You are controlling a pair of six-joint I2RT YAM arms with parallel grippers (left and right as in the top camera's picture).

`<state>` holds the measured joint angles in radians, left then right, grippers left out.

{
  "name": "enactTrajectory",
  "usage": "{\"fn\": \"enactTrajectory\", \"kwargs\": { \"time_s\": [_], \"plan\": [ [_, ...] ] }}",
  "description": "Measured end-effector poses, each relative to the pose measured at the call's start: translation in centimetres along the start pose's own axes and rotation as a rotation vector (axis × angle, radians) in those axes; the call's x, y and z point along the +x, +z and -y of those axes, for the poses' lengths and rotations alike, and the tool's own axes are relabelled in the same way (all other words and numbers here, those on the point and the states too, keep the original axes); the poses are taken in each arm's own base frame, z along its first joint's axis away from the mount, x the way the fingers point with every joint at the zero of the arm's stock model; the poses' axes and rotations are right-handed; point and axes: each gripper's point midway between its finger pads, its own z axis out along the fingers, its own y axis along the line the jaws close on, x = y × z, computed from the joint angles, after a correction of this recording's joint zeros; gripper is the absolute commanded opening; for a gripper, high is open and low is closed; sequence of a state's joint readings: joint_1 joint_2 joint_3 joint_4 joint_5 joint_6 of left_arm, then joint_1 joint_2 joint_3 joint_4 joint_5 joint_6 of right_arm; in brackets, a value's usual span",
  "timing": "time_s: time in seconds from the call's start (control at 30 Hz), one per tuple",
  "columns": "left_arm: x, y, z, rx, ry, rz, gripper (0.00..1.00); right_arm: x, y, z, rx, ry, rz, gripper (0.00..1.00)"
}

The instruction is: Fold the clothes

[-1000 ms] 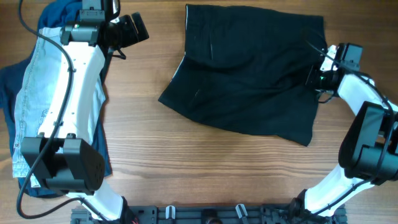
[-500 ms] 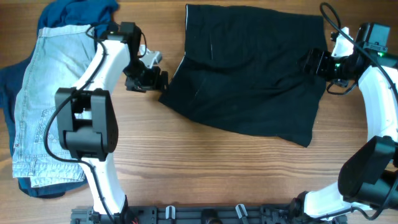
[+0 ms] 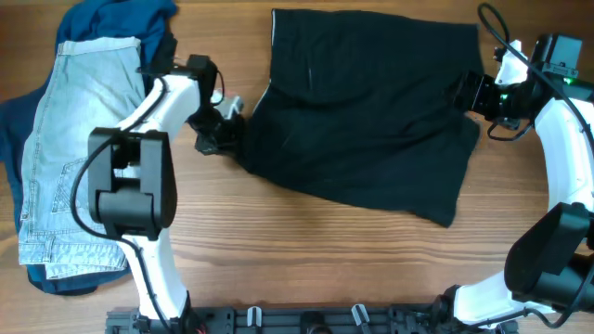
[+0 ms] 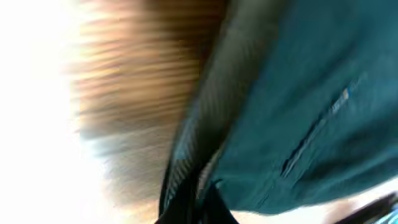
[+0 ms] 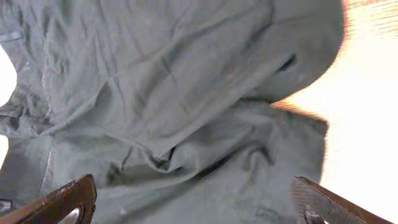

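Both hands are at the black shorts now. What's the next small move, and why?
Probably lower the right hand to the right edge of the black shorts: its fingers stand wide apart with fabric below them, ungripped. The left hand sits at the opposite edge; its fingers are closed on the fabric.

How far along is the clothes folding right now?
Done: the denim shorts and the dark-blue garment lie folded in a stack at the far left; the black shorts lie spread open on the table. In hand: the left gripper is at their left corner, the right gripper, open, above their right edge. Left: the folds themselves.
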<state>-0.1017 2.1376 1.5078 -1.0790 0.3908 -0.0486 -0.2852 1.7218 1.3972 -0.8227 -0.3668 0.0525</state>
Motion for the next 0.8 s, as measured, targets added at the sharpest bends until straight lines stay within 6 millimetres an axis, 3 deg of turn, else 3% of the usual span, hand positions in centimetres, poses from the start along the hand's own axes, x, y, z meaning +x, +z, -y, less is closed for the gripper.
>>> {"fn": "enactTrajectory", "kwargs": {
  "time_s": [0.13,0.2,0.3,0.4,0.5,0.53,0.63,0.73,0.8],
  "plan": [
    [-0.4,-1.1,-3.4,-0.025,-0.313,0.023,0.04,0.7,0.0,0.0,0.002,0.051,-0.027,1.00],
    [-2.0,-1.7,-4.9,-0.002,-0.410,0.090,0.04,2.3,0.0,-0.1,0.006,0.104,-0.090,1.00],
    [-3.8,-2.1,-5.4,0.026,-0.441,0.161,0.04,6.3,-0.1,-2.0,0.007,0.123,-0.255,1.00],
    [-4.5,-2.2,-5.2,0.032,-0.432,0.188,0.04,11.7,-0.2,-5.2,0.113,0.104,-0.452,0.99],
    [-4.8,-2.2,-5.2,0.034,-0.421,0.204,0.04,14.9,0.3,-8.2,0.184,0.061,-0.501,0.94],
    [-4.9,-2.3,-5.2,0.034,-0.413,0.208,0.04,17.5,0.2,-9.0,0.213,0.058,-0.538,0.92],
    [-5.1,-2.3,-5.4,0.021,-0.404,0.217,0.04,23.3,-0.8,-10.0,0.269,0.073,-0.589,0.77],
    [-5.3,-2.3,-5.4,0.018,-0.398,0.228,0.04,26.7,-0.7,-11.1,0.260,0.062,-0.575,0.68],
    [-5.4,-2.3,-5.4,0.017,-0.385,0.232,0.04,28.9,0.7,-11.4,0.258,0.065,-0.573,0.61]
  ]
}}
